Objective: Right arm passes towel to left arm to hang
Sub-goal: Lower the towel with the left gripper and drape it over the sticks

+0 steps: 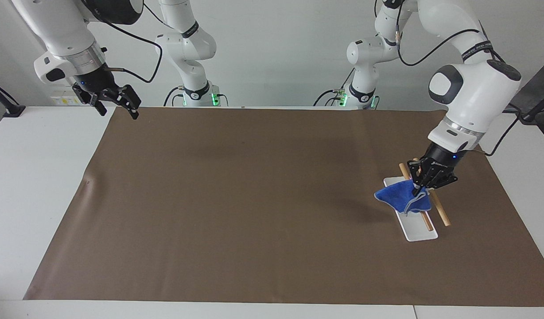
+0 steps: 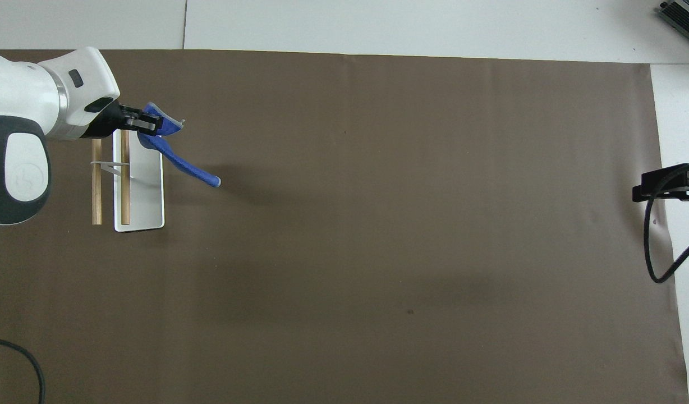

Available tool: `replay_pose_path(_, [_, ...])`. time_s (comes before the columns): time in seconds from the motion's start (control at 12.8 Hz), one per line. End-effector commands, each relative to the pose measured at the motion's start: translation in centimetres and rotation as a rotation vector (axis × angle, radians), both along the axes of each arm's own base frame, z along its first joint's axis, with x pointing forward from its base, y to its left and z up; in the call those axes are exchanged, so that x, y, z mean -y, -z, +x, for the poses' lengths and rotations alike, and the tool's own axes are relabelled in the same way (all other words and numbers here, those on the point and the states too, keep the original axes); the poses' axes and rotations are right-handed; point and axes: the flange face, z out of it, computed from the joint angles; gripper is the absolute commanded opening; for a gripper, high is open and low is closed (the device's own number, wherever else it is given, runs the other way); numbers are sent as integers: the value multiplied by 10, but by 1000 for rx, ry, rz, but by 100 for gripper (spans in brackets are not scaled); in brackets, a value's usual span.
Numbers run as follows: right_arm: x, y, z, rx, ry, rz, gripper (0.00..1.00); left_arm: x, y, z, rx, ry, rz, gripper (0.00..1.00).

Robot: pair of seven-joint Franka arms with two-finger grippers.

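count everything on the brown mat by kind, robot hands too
royal-blue terry cloth towel: 1
white rectangular tray rack: 1
light wooden rods: 2
black two-finger robot hands: 2, left hand shut on the towel, right hand open
total: 6

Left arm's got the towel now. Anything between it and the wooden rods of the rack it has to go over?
Nothing visible. The left gripper, jaws shut on a corner of the towel, holds it in the air over the rack, at the wooden rods' end farther from the robots. The right gripper waits open at the table's other end.
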Motion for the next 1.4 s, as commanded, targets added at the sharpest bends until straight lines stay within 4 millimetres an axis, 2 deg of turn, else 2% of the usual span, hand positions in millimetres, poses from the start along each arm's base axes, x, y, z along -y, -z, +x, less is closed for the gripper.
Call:
replay_pose_path(0.0, [-4, 1, -8, -5, 14, 5, 100, -16, 2, 1, 7, 106, 78, 0])
replay_pose_path(0.23, [-4, 0, -8, -3, 11, 5, 100, -26, 2, 4, 24, 142, 123, 0])
replay_pose_path(0.78, [-4, 0, -8, -3, 11, 5, 100, -32, 3, 5, 49, 175, 136, 0])
replay_pose_path(1.09, [-4, 0, -8, -3, 11, 3, 100, -59, 4, 6, 48, 210, 159, 0])
replay_pose_path(1.32, [-4, 0, -8, -2, 11, 3, 100, -73, 6, 5, 41, 236, 169, 0])
